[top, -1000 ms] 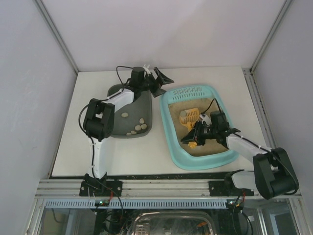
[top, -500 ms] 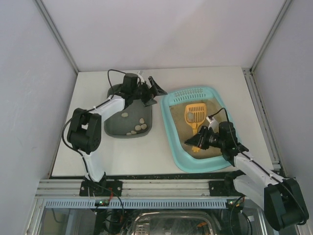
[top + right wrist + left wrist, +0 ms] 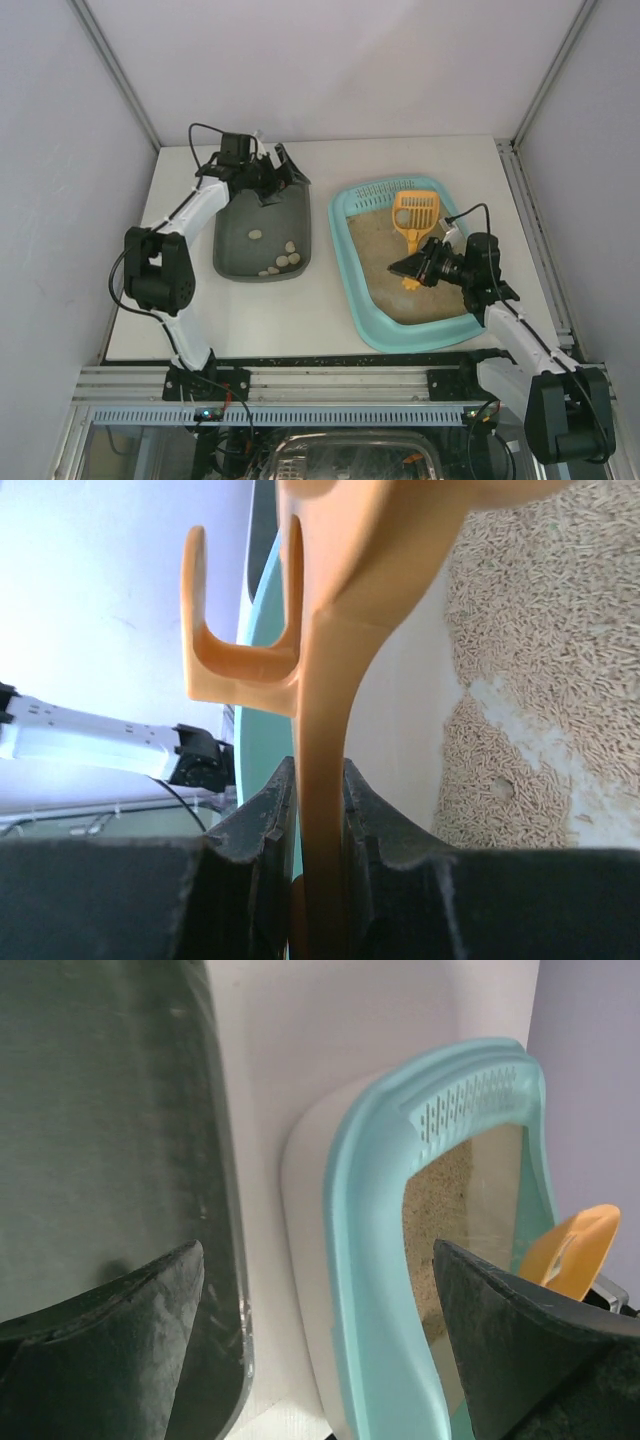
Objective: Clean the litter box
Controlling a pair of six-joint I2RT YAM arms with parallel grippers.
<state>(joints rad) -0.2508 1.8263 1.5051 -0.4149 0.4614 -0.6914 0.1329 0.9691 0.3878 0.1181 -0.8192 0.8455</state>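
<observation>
Sitting on the right half of the table [image 3: 400, 160], the litter box [image 3: 341, 260] held beige litter and an orange scoop [image 3: 414, 212], its handle clamped by the right gripper [image 3: 415, 268]. The left gripper [image 3: 288, 180] hung wide open and empty over the far end of the grey tub [image 3: 235, 245], which lay beside the box.

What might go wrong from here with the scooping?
The right claw pinches the scoop by its thin handle, so it may twist or slip. Carrying it to the grey tub crosses bare table, where litter may spill. The open left claw hangs by that tub's far end and may get hit.
</observation>
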